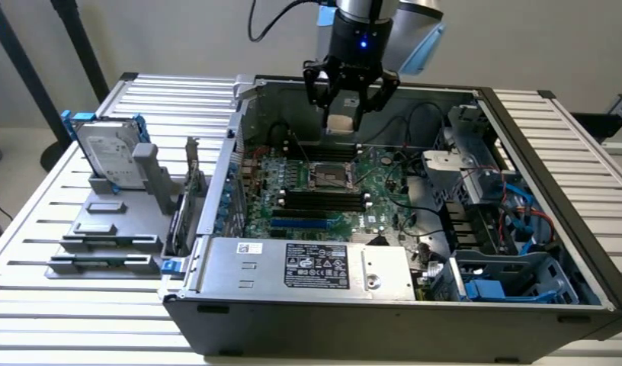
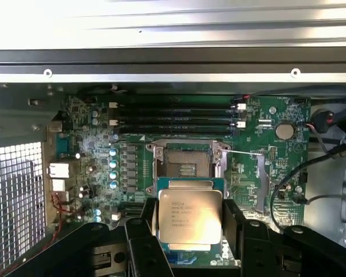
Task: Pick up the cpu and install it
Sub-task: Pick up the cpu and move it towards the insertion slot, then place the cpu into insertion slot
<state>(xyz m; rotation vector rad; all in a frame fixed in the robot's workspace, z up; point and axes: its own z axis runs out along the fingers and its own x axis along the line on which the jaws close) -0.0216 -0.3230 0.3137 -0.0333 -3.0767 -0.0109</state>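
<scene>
The tool (image 1: 349, 113) grasps the cpu (image 2: 190, 216) by its edges above the open socket (image 2: 187, 164). A tilted or offset descent could bend pins or drop it.

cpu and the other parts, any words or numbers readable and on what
Nothing reads clearly.
Silver-grey square cpu in the black gripper: several printed lines, blurred.
Black label on the grey metal box: too small.
Upright silver hard drive: label too small.
</scene>
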